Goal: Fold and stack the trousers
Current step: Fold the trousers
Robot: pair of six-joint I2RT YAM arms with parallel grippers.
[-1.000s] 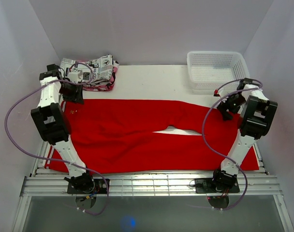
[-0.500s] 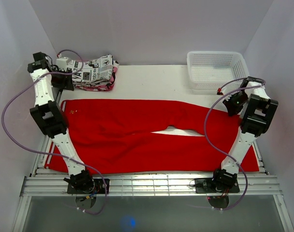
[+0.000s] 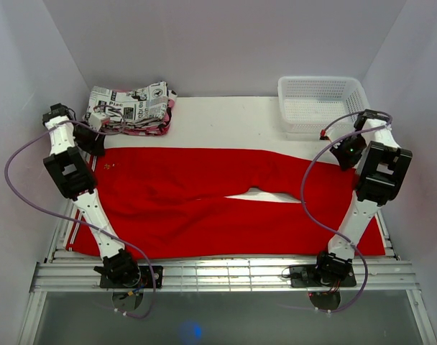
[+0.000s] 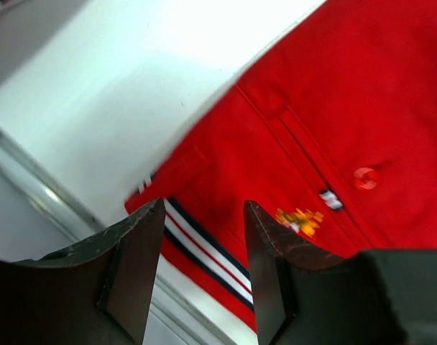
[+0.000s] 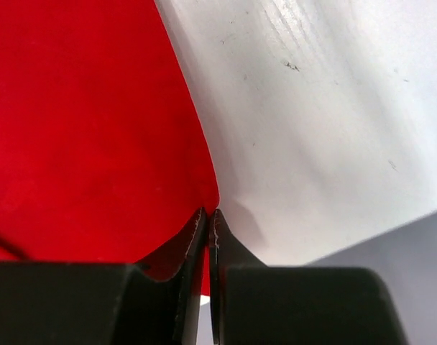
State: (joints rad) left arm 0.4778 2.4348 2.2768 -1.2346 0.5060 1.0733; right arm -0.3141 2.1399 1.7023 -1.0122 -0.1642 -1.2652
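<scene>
Red trousers (image 3: 204, 208) spread flat, waist end below the left gripper (image 4: 204, 208), far leg end at the right gripper (image 5: 208, 212)
Plain bright red soft fabric at full length, both legs lying side by side with a thin gap opening from the crotch. The waist corner sits beneath the left pincer's parted fingers, its white-and-navy striped trim showing between them; a red button and a small yellow-orange emblem lie just beside that pincer. The far leg's outer corner is nipped between the right pincer's closed tips

Overhead view down from behind, 2 wrist views close, all sharing trousers (image 3: 168, 194)
</scene>
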